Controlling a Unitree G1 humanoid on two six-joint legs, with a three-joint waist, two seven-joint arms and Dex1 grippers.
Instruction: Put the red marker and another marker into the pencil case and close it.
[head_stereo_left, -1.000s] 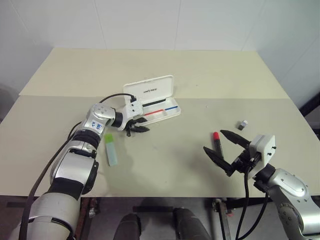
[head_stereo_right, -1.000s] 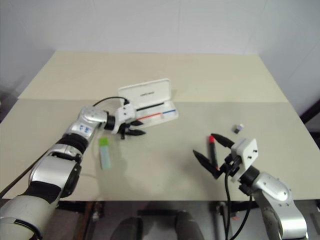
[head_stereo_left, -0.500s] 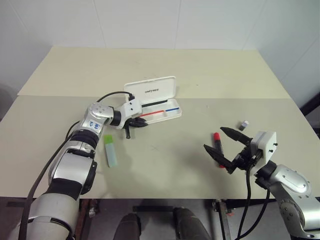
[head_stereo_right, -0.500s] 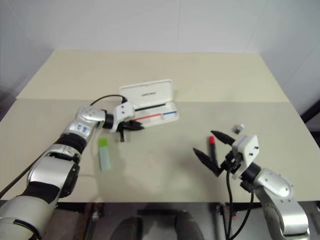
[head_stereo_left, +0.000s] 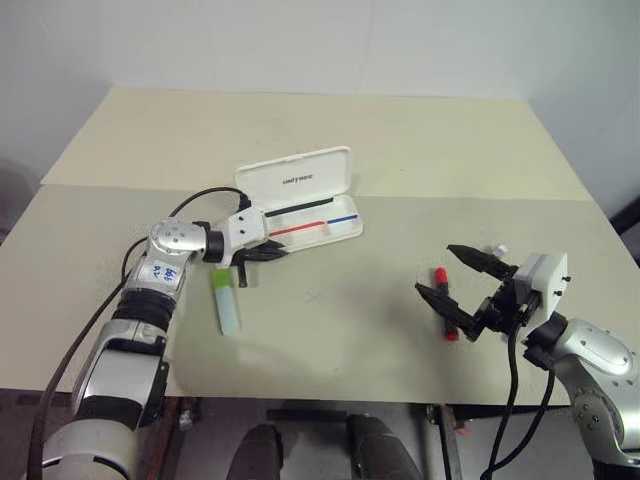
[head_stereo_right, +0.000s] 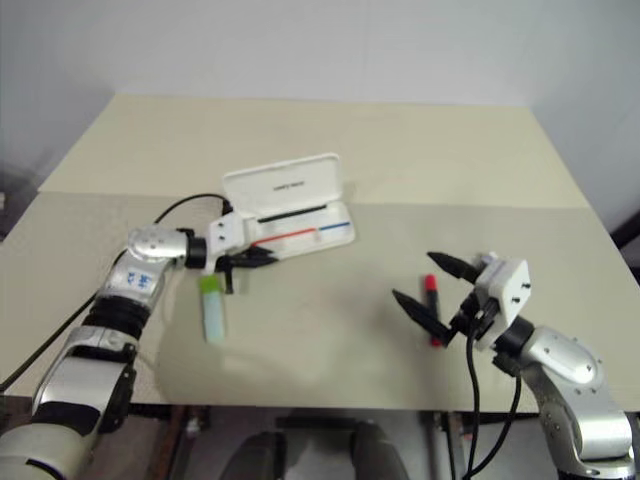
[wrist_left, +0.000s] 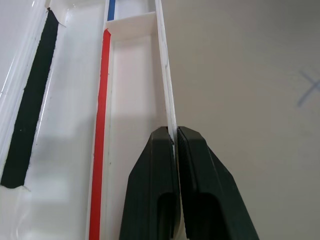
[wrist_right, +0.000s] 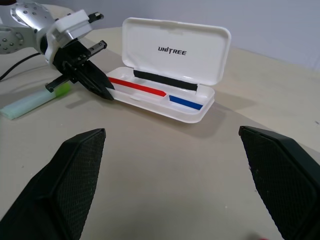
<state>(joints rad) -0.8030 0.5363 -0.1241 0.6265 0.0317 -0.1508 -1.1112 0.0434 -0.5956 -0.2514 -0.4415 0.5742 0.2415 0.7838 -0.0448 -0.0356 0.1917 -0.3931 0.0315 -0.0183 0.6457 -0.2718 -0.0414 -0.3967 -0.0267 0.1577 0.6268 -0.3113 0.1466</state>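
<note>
The case (head_stereo_left: 305, 200) lies open on the table (head_stereo_left: 400, 150), lid raised toward the far side, tray empty. The left gripper (wrist_left: 175, 137) is clamped on the near wall of the tray, as the left wrist view shows. The right gripper (head_stereo_left: 462, 279) is spread wide and held level above the red marker (head_stereo_left: 443, 300), which lies flat on the table well to the right of the case. The green marker (head_stereo_left: 226, 300) lies flat just beside the left gripper, on its near side, and is not gripped.

Risks, as judged:
- The case is light and pinched by one thin wall only. A pull or twist of the left arm could drag or tip it, or the wall could slip from the fingers
- The red marker is slim and lies flat. Jaws set level could pass over it or roll it away; a downward tilt is called for first
- The raised lid could fall shut if the case is jolted

A small grey object (head_stereo_left: 493, 248) lies beyond the right gripper, clear of the path. A blue cross (head_stereo_left: 316, 296) is marked on the table between case and red marker. Nothing is seen to block the way between the markers and the tray
</note>
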